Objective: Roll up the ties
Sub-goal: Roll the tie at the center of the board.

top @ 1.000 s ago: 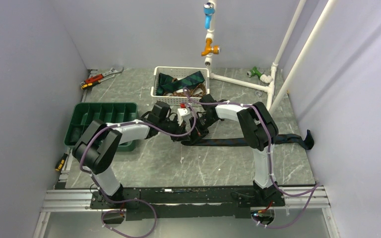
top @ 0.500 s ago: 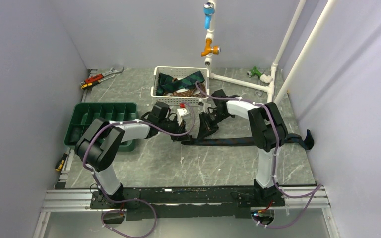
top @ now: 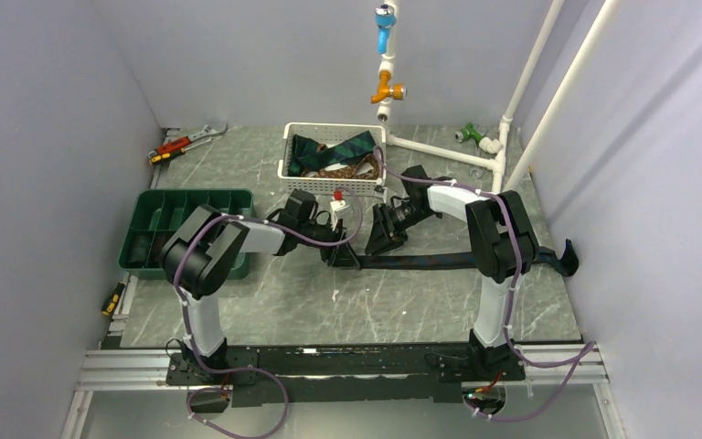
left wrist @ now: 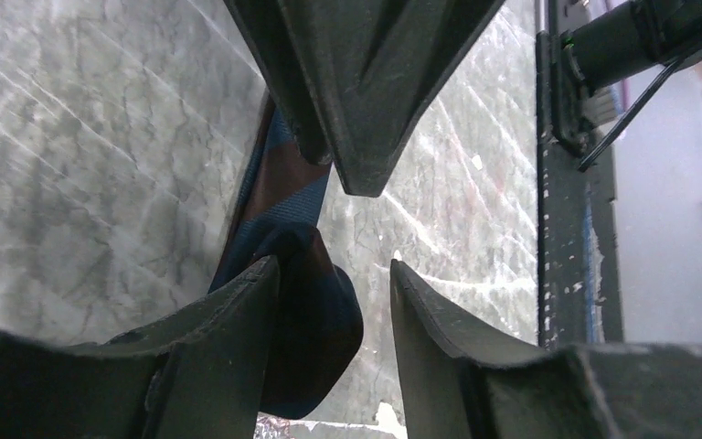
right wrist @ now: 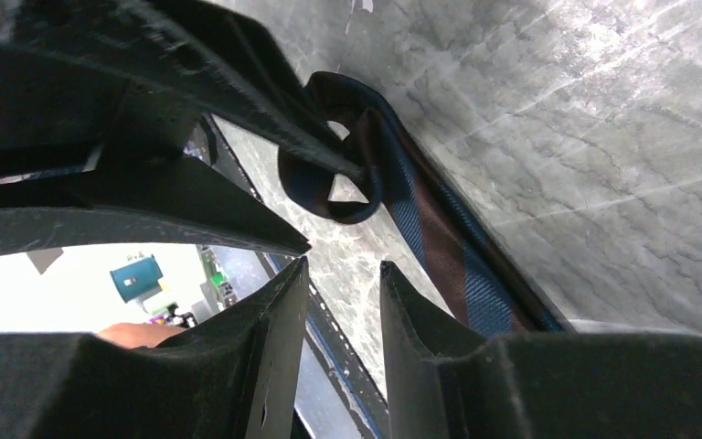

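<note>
Navy-striped tie [left wrist: 303, 302], curled end within left gripper [left wrist: 334, 270] — right gripper [right wrist: 343, 267] beside

Navy-and-maroon striped tie [right wrist: 448, 229]

Woven cloth tie [right wrist: 439, 233], matt marbled table [top: 375, 302]

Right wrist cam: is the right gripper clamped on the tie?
No, the right gripper has its jaws apart with only table between them; the striped tie lies rolled beyond the fingertips.
</note>
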